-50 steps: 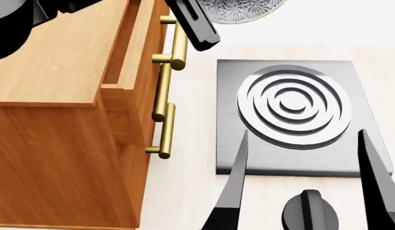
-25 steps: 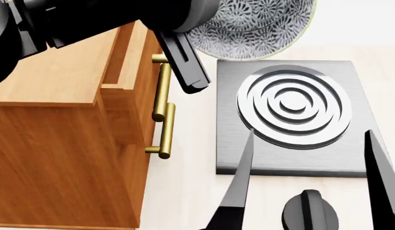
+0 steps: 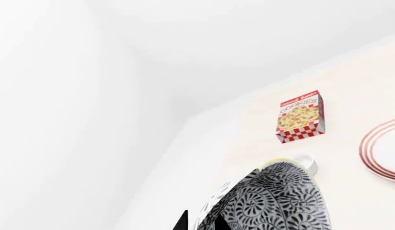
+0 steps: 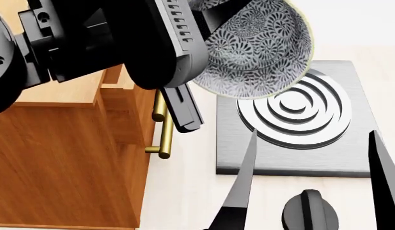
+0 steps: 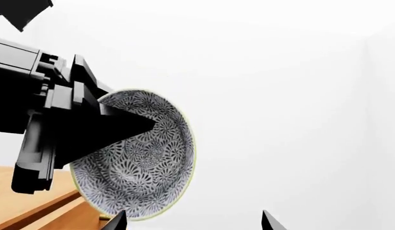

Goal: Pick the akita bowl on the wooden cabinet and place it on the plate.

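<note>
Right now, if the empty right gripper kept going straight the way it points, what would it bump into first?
Probably the black-and-white patterned bowl held by the left gripper. In the right wrist view it sits just ahead of the open right gripper, though depth is unclear; it might pass beside it toward the white wall.

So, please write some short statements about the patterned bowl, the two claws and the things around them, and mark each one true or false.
1. The left claw holds the black-and-white flower-patterned bowl in the air. True.
2. The bowl rests on the orange-brown wooden cabinet. False: it hangs over the grey metal stove plate with ring grooves.
3. The right claw grips the black round knob. False: its fingers are spread, holding nothing.
4. A red-checked cookie box lies near the white red-ringed plate. True.
</note>
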Robot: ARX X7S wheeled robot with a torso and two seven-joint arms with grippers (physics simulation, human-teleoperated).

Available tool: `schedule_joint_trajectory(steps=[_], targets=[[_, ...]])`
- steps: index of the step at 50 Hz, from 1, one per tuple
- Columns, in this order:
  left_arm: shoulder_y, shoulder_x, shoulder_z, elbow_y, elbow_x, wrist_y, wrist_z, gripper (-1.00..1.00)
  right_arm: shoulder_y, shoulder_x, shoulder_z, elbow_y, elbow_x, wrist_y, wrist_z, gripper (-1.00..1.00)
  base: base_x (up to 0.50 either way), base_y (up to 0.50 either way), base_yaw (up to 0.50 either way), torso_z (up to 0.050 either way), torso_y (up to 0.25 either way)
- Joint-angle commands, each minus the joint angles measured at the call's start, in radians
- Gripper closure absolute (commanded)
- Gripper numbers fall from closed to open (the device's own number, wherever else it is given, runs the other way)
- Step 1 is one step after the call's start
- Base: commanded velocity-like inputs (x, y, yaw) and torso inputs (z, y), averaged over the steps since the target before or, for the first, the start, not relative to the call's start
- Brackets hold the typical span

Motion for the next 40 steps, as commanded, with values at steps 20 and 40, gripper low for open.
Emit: schedule_joint_trajectory(steps=[20, 40], targets=[[0.034, -0.026, -0.008, 0.094, -0.039, 0.003, -0.006, 1.0, 0.006, 0.004, -0.008, 0.005, 0.003, -0.006, 0.003, -1.0, 0.0, 0.0, 0.0, 0.0, 0.001], [0.019, -0.04, -0.013, 0.148, -0.075, -0.019, -0.005, 1.0, -0.02, -0.002, 0.015, 0.019, 0.007, -0.011, -0.008, -1.0, 0.0, 0.0, 0.0, 0.0, 0.001]])
